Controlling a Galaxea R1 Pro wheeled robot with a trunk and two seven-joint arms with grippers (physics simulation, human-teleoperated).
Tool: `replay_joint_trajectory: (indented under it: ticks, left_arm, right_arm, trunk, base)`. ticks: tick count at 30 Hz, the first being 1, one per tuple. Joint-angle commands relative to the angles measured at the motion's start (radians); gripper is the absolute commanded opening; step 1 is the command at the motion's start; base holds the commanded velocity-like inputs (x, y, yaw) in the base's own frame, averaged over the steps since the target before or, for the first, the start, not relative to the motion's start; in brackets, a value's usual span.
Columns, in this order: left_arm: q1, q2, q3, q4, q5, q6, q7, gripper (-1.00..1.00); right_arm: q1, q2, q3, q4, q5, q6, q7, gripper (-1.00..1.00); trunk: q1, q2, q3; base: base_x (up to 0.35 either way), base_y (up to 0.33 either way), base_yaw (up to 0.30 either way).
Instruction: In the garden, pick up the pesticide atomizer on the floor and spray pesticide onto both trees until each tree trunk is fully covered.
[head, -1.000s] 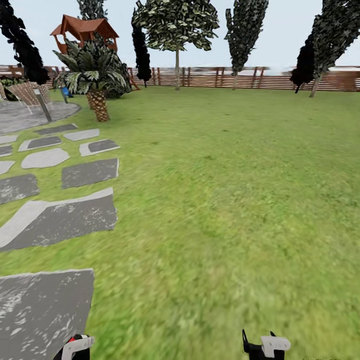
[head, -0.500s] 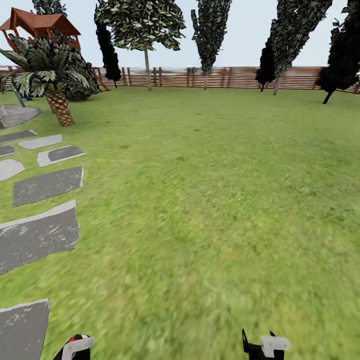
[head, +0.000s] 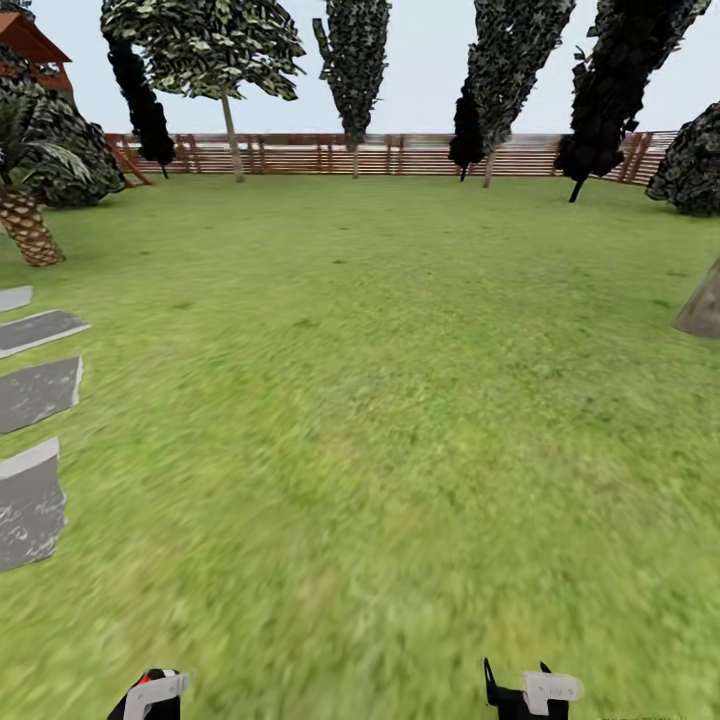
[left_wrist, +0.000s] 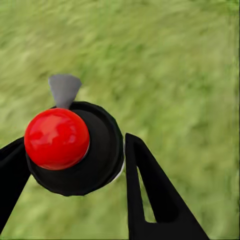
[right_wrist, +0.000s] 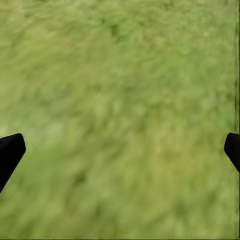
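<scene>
Red-capped and black, the pesticide atomizer (left_wrist: 72, 147) sits clamped in the left gripper (left_wrist: 75, 165) at seven o'clock, the right gripper (right_wrist: 120, 150) spread wide and empty over the grass (head: 400, 400).

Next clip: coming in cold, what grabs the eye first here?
The red-capped black atomizer held between the left gripper's black fingers, above blurry grass. In the head view, open lawn runs to a brown slat fence lined with dark cypresses, grey stepping stones at the left edge. The right gripper hangs open over bare grass.
</scene>
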Motion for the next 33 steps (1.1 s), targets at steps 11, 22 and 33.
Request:
replay_joint_trajectory:
  ticks: [11, 22, 33]
  left_arm:
    - [0.0, -0.001, -0.001, 0.0, 0.007, -0.003, 0.0, -1.0]
    - [0.0, -0.001, -0.001, 0.0, 0.007, -0.002, 0.0, -1.0]
    - [0.0, -0.001, -0.001, 0.0, 0.007, -0.003, 0.0, -1.0]
  right_arm:
    - [-0.001, 0.0, 0.001, 0.001, 0.002, -0.002, -0.004, 1.0]
    - [-0.001, 0.0, 0.001, 0.001, 0.002, -0.002, -0.004, 1.0]
    - [-0.001, 0.0, 0.001, 0.001, 0.002, -0.002, -0.004, 1.0]
  trunk:
    - [0.0, 0.0, -0.001]
    - [0.0, 0.0, -0.001]
    - [0.0, 0.0, -0.001]
  base:
    - [0.231, -0.201, -0.3]
    - [0.257, -0.176, -0.3]
    - [0.281, -0.164, -0.3]
